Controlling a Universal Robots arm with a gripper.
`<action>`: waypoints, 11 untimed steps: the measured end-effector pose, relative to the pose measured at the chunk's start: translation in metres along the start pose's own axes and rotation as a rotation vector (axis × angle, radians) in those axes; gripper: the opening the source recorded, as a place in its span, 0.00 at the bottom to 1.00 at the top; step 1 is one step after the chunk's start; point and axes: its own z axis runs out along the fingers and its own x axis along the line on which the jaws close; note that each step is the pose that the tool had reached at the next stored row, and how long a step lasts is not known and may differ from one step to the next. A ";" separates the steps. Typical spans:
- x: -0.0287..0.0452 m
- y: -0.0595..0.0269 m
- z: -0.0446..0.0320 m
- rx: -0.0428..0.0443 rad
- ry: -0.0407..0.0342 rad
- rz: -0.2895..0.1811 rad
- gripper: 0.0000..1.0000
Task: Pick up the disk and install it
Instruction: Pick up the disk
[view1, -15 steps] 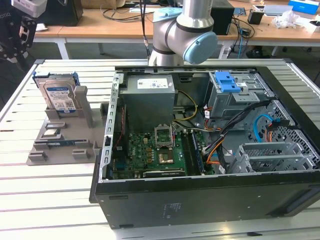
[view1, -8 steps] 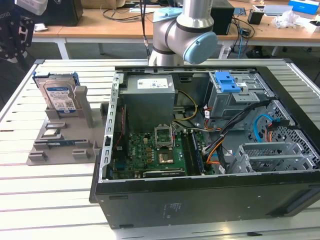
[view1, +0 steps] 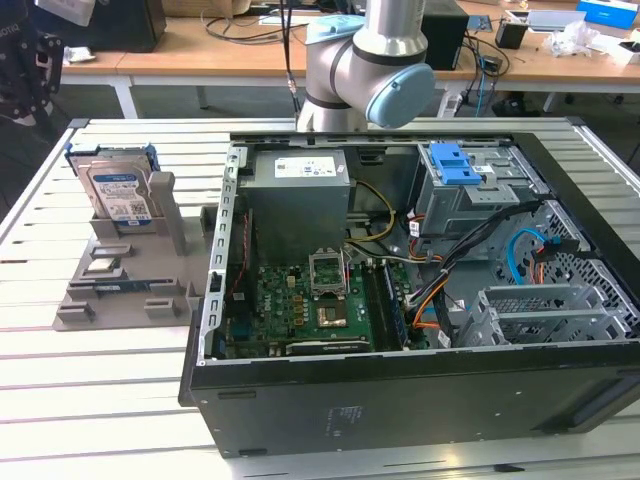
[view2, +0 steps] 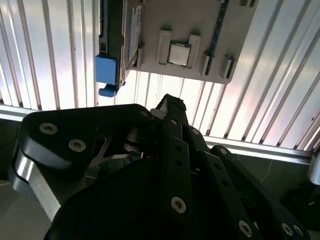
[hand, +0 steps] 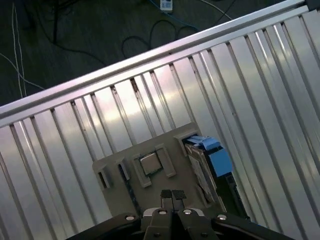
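My fingers (hand: 168, 195) are pressed together and hold nothing. They hang over the grey holder (hand: 155, 187) on the table (hand: 250, 100). The disk (view1: 115, 190) stands up in that holder, beside the open computer case (view1: 350, 400).

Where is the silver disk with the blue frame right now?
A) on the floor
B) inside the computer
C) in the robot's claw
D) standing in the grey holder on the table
D: the disk stands upright in the grey holder on the table, to the exterior view's left of the open computer case, and the claw holds nothing.
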 end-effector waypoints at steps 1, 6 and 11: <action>0.0000 0.0000 0.0000 -0.0002 0.0005 -0.011 0.11; 0.0000 0.0000 0.0000 -0.0018 0.0032 -0.078 0.11; 0.0000 0.0000 0.0000 -0.0037 0.0064 -0.157 0.11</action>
